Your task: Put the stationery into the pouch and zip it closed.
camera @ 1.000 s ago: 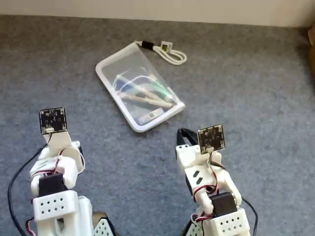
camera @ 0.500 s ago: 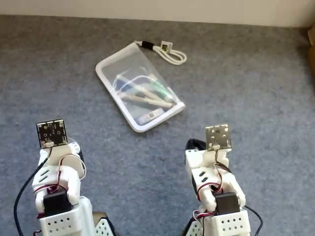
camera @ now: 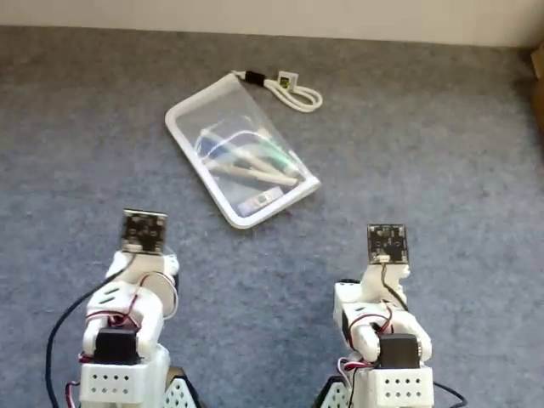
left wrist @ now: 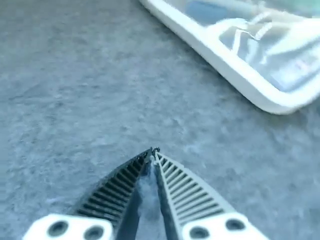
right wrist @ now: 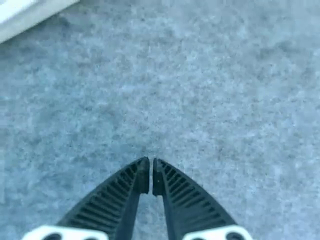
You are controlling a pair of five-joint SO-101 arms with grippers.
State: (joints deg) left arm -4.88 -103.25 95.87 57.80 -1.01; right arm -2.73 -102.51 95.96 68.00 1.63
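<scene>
A clear pouch (camera: pixel 240 160) with a white rim lies on the grey carpet at the middle back, with pens and other stationery (camera: pixel 252 161) inside it. Its white cord and zip pull (camera: pixel 293 92) trail off the far end. Both arms are folded back at the near edge, well short of the pouch. My left gripper (left wrist: pixel 153 152) is shut over bare carpet, with the pouch's near corner (left wrist: pixel 260 50) ahead of it. My right gripper (right wrist: pixel 150 164) is shut with nothing in it, and an edge of the pouch (right wrist: pixel 30 12) shows far off.
Grey carpet (camera: pixel 442 153) covers the whole work area. A pale wall strip (camera: pixel 272 17) runs along the back edge. The left arm's base (camera: pixel 119 374) and the right arm's base (camera: pixel 387 374) stand at the near edge.
The right arm has drawn back toward its base. The left arm's wrist has swung right; the right arm's wrist has pulled back and slightly right. The pouch has not moved.
</scene>
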